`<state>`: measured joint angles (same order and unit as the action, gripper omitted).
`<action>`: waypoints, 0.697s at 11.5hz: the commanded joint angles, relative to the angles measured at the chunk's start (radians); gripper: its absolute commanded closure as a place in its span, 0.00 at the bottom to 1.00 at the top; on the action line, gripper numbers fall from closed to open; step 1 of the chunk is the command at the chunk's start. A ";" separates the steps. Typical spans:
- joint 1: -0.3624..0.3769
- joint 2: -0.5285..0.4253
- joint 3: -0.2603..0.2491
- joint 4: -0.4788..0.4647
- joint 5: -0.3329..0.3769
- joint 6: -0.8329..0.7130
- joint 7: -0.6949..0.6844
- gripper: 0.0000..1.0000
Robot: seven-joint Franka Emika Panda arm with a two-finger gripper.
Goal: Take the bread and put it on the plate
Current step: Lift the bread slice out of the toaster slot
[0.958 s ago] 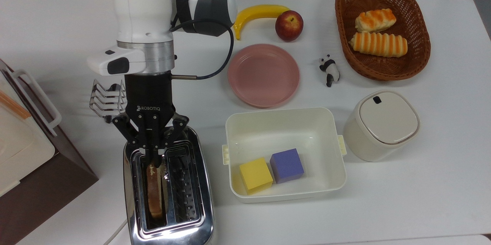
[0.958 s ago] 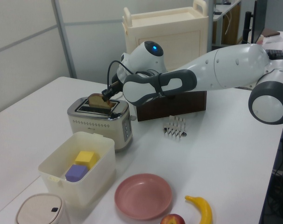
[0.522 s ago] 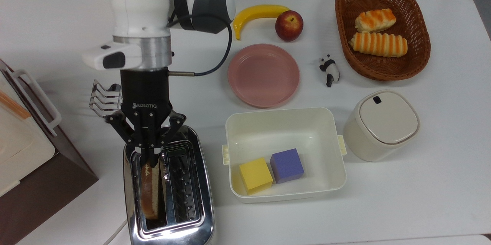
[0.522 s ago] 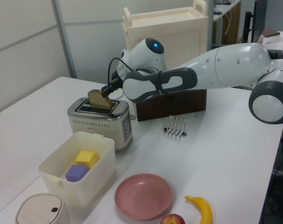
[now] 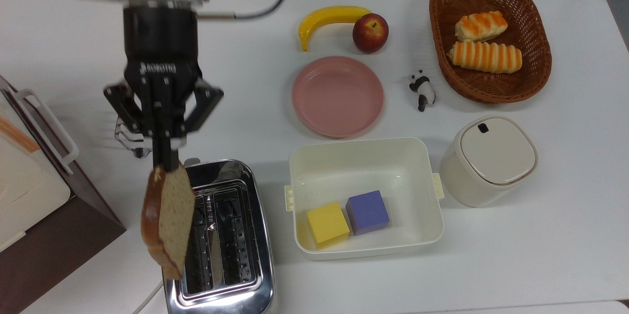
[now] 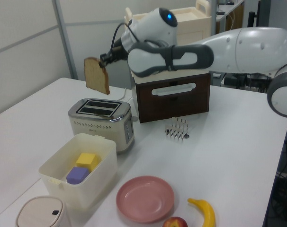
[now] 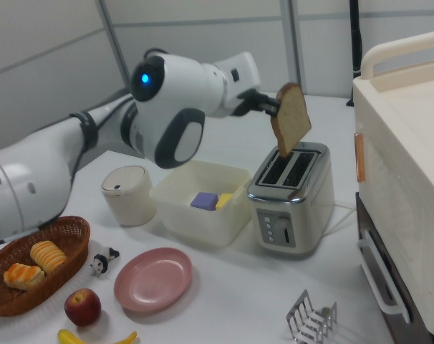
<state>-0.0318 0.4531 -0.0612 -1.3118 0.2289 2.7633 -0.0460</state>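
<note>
Lifted clear: the claw (image 5: 164, 157) pinches the bread (image 5: 167, 218) by its top edge, the slice hanging upright in the air above the toaster (image 5: 218, 235), whose two slots now stand empty. A second ago the slice sat down in the slot on the top view's left; half a second ago it was partly raised; now it is free of the slot altogether, and the arm has risen with it. That reads as the pick-up finished, with the carry and the set-down yet to come.

The plate (image 5: 338, 96) lies bare on the bench (image 5: 540, 255) at about 2 o'clock from the toaster in the top view, well apart from the hanging slice. The cream tub (image 5: 366, 157) sits between toaster and plate, at the plate's 6 o'clock.

The count on the bench: one slice of bread, one plate, one toaster, one tub holding two blocks, a yellow block (image 5: 328, 224) and a purple block (image 5: 367, 212), one lidded bin (image 5: 489, 159), one basket (image 5: 490, 36) with two striped rolls (image 5: 484, 56), one banana (image 5: 329, 19), one apple (image 5: 370, 33), one panda figure (image 5: 422, 90), one wire toast rack (image 6: 177, 128)
</note>
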 commanded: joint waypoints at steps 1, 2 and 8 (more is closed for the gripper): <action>-0.002 -0.121 -0.005 -0.041 0.035 -0.236 0.009 1.00; -0.003 -0.154 -0.006 -0.040 0.032 -0.369 0.006 1.00; 0.029 -0.221 -0.003 -0.037 0.004 -0.922 -0.025 1.00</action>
<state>-0.0337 0.2565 -0.0597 -1.3136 0.2425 1.9495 -0.0508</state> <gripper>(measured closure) 0.925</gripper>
